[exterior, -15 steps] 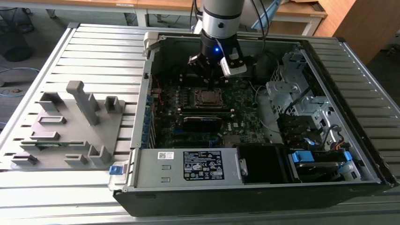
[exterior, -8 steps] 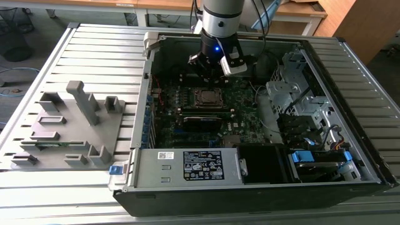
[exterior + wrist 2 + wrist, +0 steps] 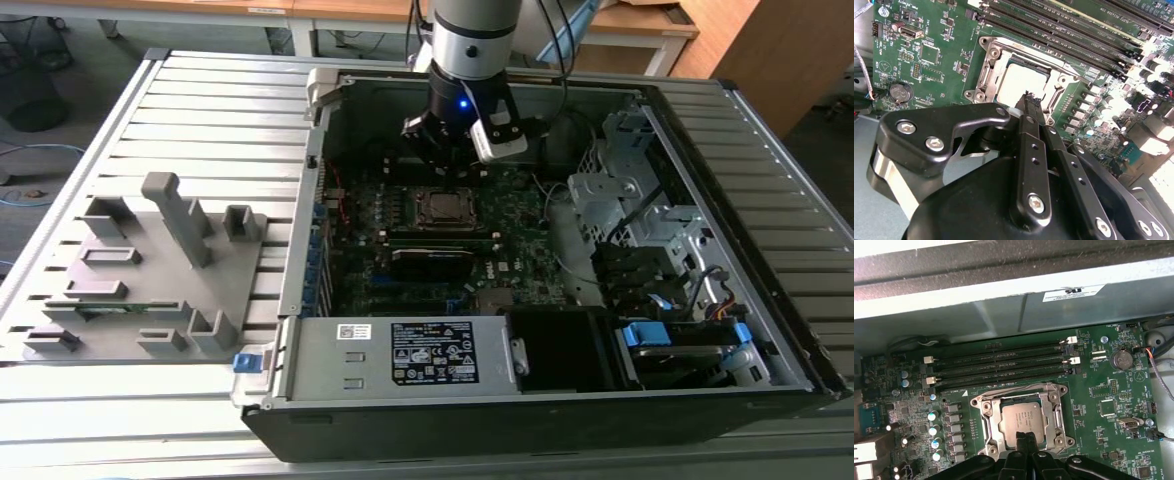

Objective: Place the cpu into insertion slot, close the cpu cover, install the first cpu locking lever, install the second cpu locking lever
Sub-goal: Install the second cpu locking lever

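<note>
The small flat square cpu [image 3: 1022, 421] with its dull grey-brown top already sits in the insertion slot [image 3: 985, 416], the dark square socket with a silvery rim on the dark green motherboard [image 3: 1094, 400], so I judge the first step done. The thin silvery cpu cover [image 3: 1045, 390] appears to lie flat around the chip, its window framing the top, so the cover seems closed too. Whether either locking lever is hooked down I cannot tell from these views; that work seems to be what is left. The chip lies flat, face up, its edges square to the socket and parallel to the long black memory slots [image 3: 999, 365] beside it; being square, it has no real long axis. My black pincer [image 3: 1026, 440] hovers just over the near edge of the socket, fingers drawn together at the tips, with nothing visibly held. In the exterior view I stand over the socket [image 3: 443, 207] inside the open grey computer case [image 3: 747, 250] on the slatted bench [image 3: 200, 120].
</note>
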Controlling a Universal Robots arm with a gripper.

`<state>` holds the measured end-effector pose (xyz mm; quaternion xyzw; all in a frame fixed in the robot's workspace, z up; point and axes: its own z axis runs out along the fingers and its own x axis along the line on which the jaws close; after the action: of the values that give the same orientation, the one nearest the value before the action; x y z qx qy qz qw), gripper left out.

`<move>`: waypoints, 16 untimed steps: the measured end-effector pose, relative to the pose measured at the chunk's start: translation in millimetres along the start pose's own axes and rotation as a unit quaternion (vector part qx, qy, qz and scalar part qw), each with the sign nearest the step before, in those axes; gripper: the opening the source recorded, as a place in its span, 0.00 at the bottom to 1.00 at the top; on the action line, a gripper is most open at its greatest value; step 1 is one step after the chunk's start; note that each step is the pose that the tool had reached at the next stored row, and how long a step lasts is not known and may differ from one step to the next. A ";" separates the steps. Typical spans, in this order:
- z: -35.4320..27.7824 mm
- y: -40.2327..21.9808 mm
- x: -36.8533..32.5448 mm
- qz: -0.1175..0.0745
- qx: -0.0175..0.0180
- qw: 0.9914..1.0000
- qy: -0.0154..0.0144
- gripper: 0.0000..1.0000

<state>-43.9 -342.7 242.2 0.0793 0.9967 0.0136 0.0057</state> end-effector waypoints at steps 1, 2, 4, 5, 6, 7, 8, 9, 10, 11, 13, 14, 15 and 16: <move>0.0 -0.2 -0.1 0.000 0.000 1.000 0.000 0.11; -0.1 -0.8 -0.2 0.000 0.000 1.000 0.000 0.11; -0.1 -2.7 -0.4 0.000 0.000 1.000 0.000 0.11; -0.1 -3.8 -0.6 0.000 0.000 1.000 0.000 0.11; -0.2 -5.0 -0.8 0.000 0.000 1.000 0.000 0.11; -0.2 -6.1 -1.0 0.000 0.000 1.000 0.000 0.11; -0.2 -7.3 -1.2 0.000 0.000 1.000 0.000 0.11; -0.2 -8.5 -1.3 0.000 0.000 1.000 0.000 0.11; -0.3 -9.5 -1.5 0.000 0.000 1.000 0.000 0.11; -0.2 -10.5 -1.7 0.000 0.000 1.000 0.000 0.11; -0.3 -11.9 -1.9 0.000 0.000 1.000 0.000 0.11; -0.3 -12.6 -2.0 0.000 0.000 1.000 0.000 0.11; -0.3 -13.3 -2.1 0.000 0.000 1.000 0.000 0.11; -0.4 -13.9 -2.2 0.000 0.000 1.000 0.000 0.11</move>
<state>-43.9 -356.8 242.2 0.0790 0.9968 0.0136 0.0057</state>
